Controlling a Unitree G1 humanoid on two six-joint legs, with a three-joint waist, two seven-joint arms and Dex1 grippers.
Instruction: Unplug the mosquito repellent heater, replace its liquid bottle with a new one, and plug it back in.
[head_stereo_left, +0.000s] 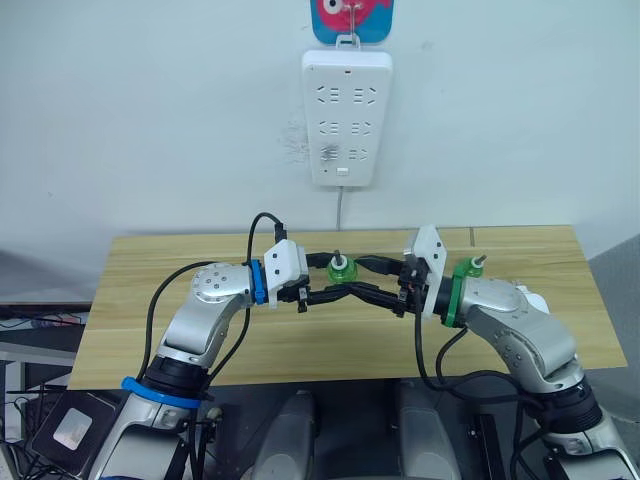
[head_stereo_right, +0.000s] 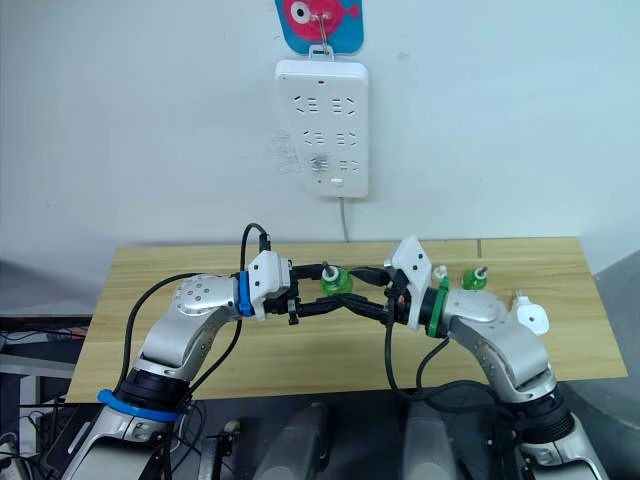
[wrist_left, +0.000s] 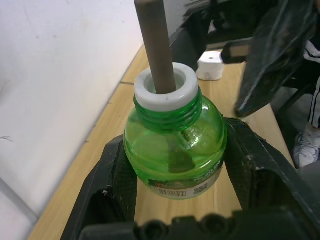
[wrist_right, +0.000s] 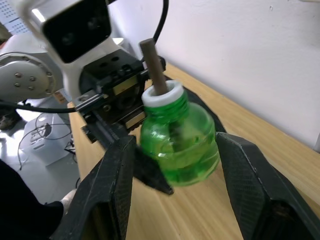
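Head views: over the table (head_stereo_left: 300, 345) a green bottle (head_stereo_left: 341, 267) is held between the two hands. The left hand (head_stereo_left: 345, 292) is clenched on its body; the right hand (head_stereo_left: 365, 280) reaches in from the other side. A second bottle (head_stereo_left: 468, 268) stands behind the right arm, and the heater (head_stereo_right: 531, 319) lies beside that arm on the table, unplugged from the socket strip (head_stereo_left: 346, 118).

Left wrist view: the bottle's belly is gripped by both fingers (wrist_left: 250, 165) — wick (wrist_left: 154, 45) upright, collar uncovered.

Right wrist view: the right hand's fingers (wrist_right: 245, 185) are spread either side, not touching.

The bottle is judged light, stiff, smooth and slippery — best taken at the belly, never the brittle wick
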